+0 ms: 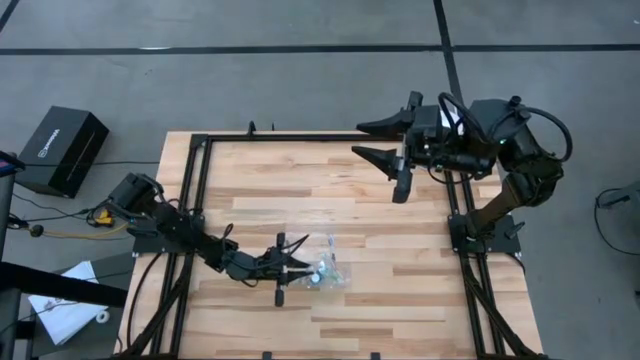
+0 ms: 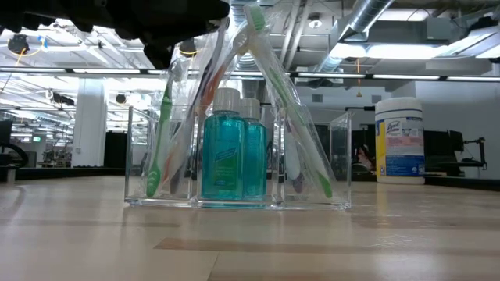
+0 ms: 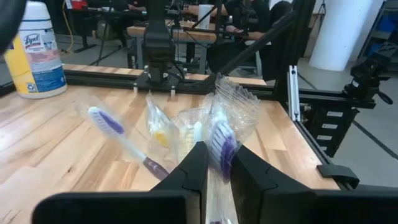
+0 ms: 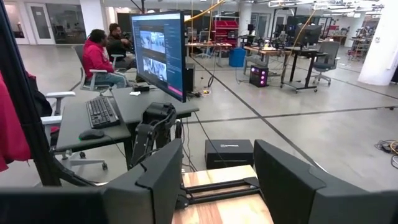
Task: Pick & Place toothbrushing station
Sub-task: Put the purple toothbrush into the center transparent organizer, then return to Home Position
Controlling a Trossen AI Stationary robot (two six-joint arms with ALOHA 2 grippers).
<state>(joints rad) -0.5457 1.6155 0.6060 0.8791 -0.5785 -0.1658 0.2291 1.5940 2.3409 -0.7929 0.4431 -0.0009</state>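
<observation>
**Left gripper closed on wrapped toothbrush at clear container**

The left gripper [image 3: 216, 171] is over the clear plastic container [image 2: 234, 160], which stands on the wooden table [image 1: 330, 190] toward its near edge. Its fingers are nearly closed, pinching a purple-bristled toothbrush in clear wrapping [image 3: 221, 134]. Further wrapped toothbrushes [image 2: 289, 117] lean upright in the container, and two teal bottles with white caps [image 2: 233, 152] stand together in its middle compartment. A white wipes tub [image 2: 399, 140] stands well apart on the table. The right gripper [image 1: 378, 138] is raised above the far right part of the table, fingers spread, holding nothing.
</observation>
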